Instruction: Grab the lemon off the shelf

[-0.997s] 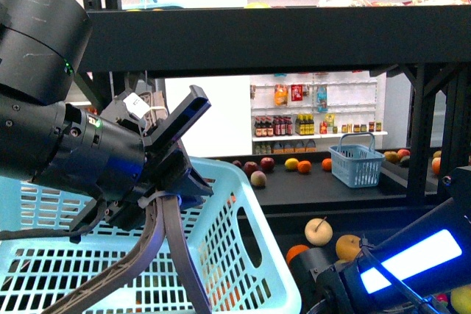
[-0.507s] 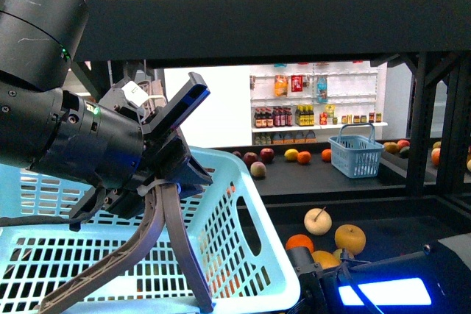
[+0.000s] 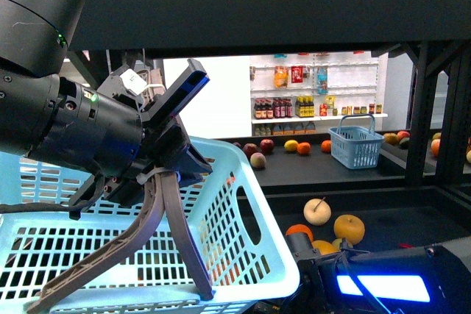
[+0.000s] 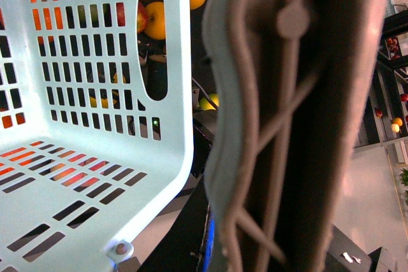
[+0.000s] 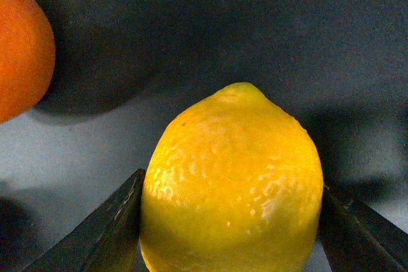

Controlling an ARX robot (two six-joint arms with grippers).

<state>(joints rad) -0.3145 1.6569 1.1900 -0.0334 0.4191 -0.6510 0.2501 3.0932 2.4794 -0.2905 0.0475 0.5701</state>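
Observation:
The bright yellow lemon (image 5: 233, 183) fills the right wrist view, held between the two dark fingers of my right gripper (image 5: 231, 224), which is shut on it over the dark shelf tier (image 5: 255, 42). In the front view the lemon is hidden behind my right arm (image 3: 383, 284) at the bottom right. My left gripper (image 3: 165, 170) is shut on the brown basket handle (image 3: 158, 233) of the pale blue basket (image 3: 243, 248). The handle (image 4: 280, 125) also fills the left wrist view. The black shelf (image 3: 280, 16) spans the top.
An orange (image 5: 19, 49) lies close beside the lemon. On the lower tier sit a pale apple (image 3: 317, 212), a yellow-orange fruit (image 3: 349, 229) and an orange (image 3: 299, 232). Farther back are more fruits (image 3: 297, 147) and a small blue basket (image 3: 355, 145).
My right arm has sunk lower and now lies more level at the bottom right. The view has shifted slightly, so the shelf and fruits sit a little differently. My left gripper keeps hold of the handle.

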